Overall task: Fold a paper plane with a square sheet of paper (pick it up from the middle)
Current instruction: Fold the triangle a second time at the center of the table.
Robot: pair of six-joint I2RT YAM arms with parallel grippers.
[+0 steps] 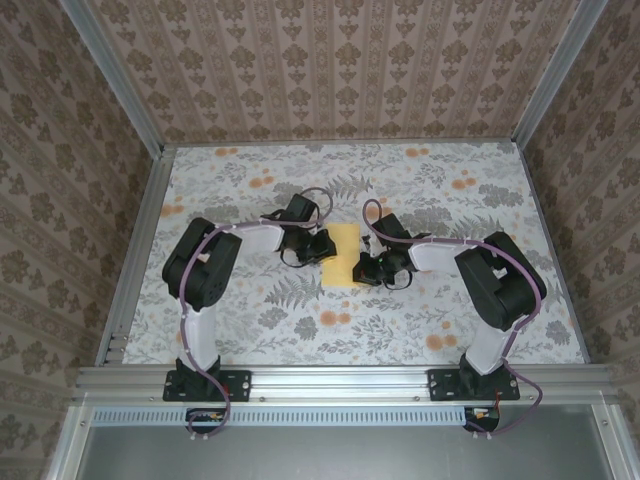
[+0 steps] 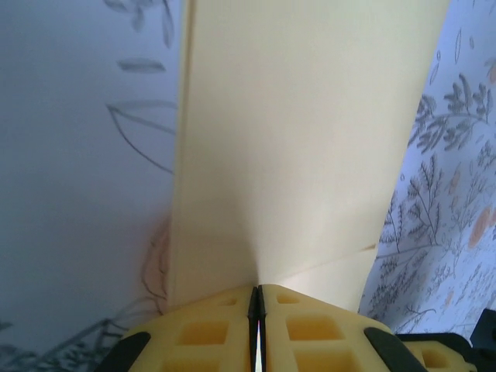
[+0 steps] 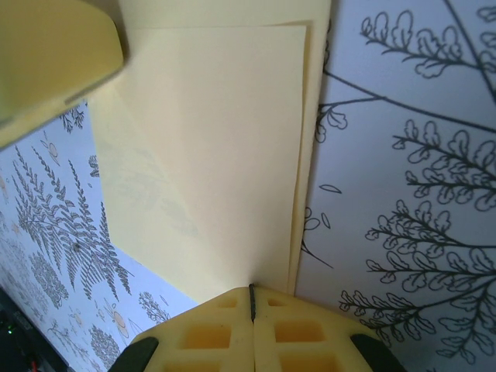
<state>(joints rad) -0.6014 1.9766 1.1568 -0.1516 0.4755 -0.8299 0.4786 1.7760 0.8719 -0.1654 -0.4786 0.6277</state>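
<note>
The square sheet of paper (image 1: pixel 343 258) lies folded into an upright yellow rectangle at the middle of the floral cloth, between the two grippers. My left gripper (image 1: pixel 324 247) is at its left edge. In the left wrist view the paper (image 2: pixel 294 139) rises as a creased panel straight from the tip of the left gripper (image 2: pixel 256 290), which is shut on it. My right gripper (image 1: pixel 363 270) is at the paper's lower right edge. In the right wrist view two layers of paper (image 3: pixel 225 139) run into the tip of the right gripper (image 3: pixel 251 288), also shut on it. A left finger (image 3: pixel 46 62) looms blurred at top left.
The grey floral cloth (image 1: pixel 250 310) covers the table. Aluminium rails (image 1: pixel 130 260) border the left, right and near sides, and patterned walls (image 1: pixel 340 70) stand behind. Both arms bend inward with cables looping over their wrists.
</note>
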